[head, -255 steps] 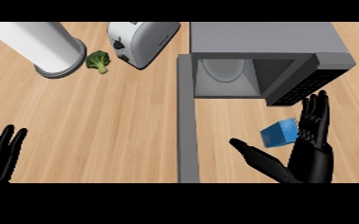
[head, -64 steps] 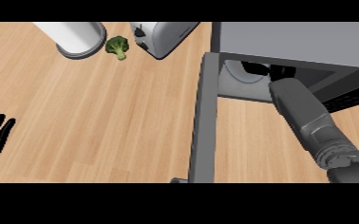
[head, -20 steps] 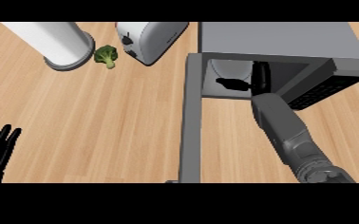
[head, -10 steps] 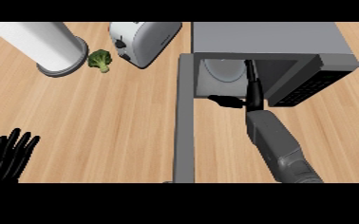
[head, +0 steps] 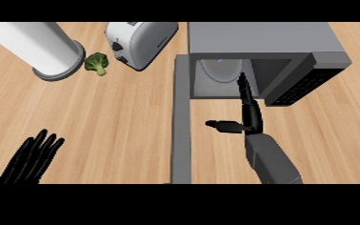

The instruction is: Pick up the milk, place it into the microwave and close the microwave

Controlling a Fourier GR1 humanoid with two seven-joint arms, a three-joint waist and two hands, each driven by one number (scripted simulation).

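The grey microwave stands at the top right with its door swung open, reaching toward me as a long grey strip. Inside I see the pale round turntable; the milk carton does not show plainly, only a thin bluish edge at the cavity's top. My right hand is open just in front of the opening. Its straight fingers point into the cavity and its thumb sticks out to the left, holding nothing. My left hand rests open at the lower left, fingers up.
A white toaster stands left of the microwave. A broccoli floret lies beside a tall white cylinder at the top left. The microwave's dark control panel faces the right. Bare wooden counter spreads left of the door.
My right arm has drawn back out of the microwave toward me, so the hand now sits at the opening's front edge. The left hand has moved right, further into view.
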